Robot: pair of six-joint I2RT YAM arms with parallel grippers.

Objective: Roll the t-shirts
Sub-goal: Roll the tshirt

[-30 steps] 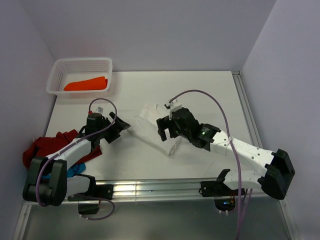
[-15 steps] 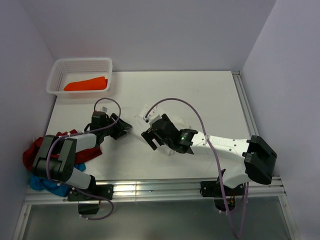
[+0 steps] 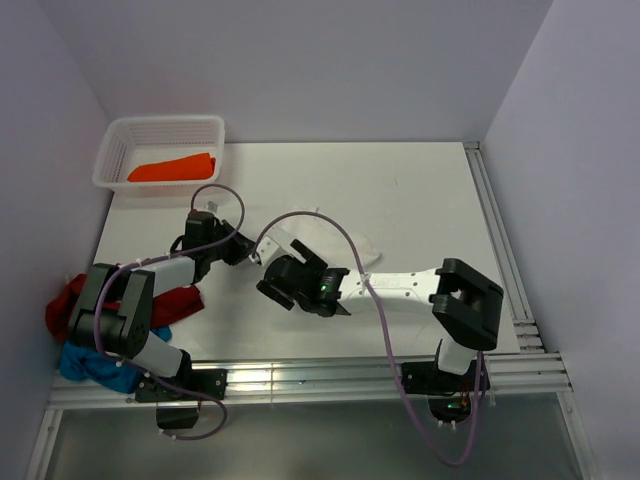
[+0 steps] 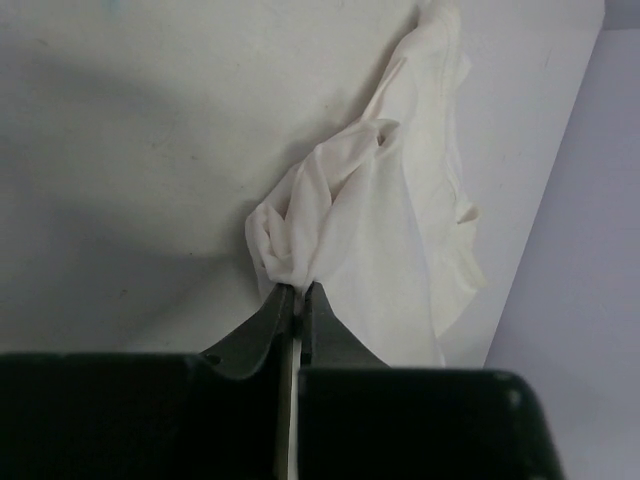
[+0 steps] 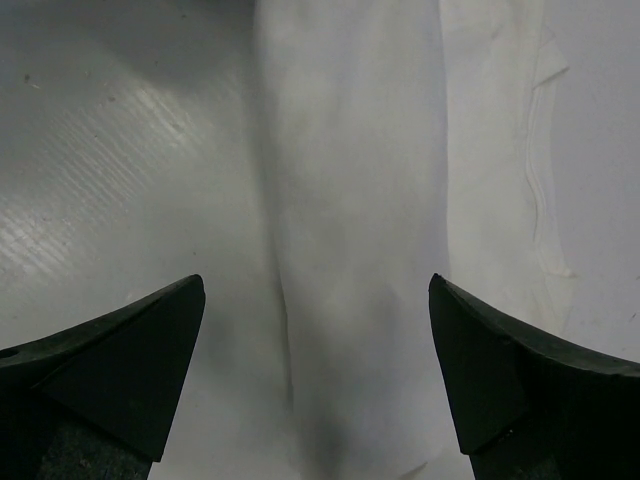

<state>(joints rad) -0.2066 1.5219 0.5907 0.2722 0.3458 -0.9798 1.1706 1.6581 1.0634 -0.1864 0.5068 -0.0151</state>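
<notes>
Pinching a bunched edge of the white t-shirt (image 4: 380, 220), mid-table, left gripper (image 4: 298, 291) is clamped tight; right gripper (image 5: 315, 288) hangs w/ jaws wide over same cloth; orange t-shirt (image 3: 172, 168) lies in basket (image 3: 165, 121).

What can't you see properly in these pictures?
- Top view: the open right gripper covers part of the soft white cloth t-shirt.
- Top view: the blue cloth t-shirt lies mostly under the left arm and the dark red cloth t-shirt.
- Left wrist view: the left gripper, shut on the white shirt, hides the pinched corner.
- Top view: orange cloth t-shirt, too small to tell if rolled.
</notes>
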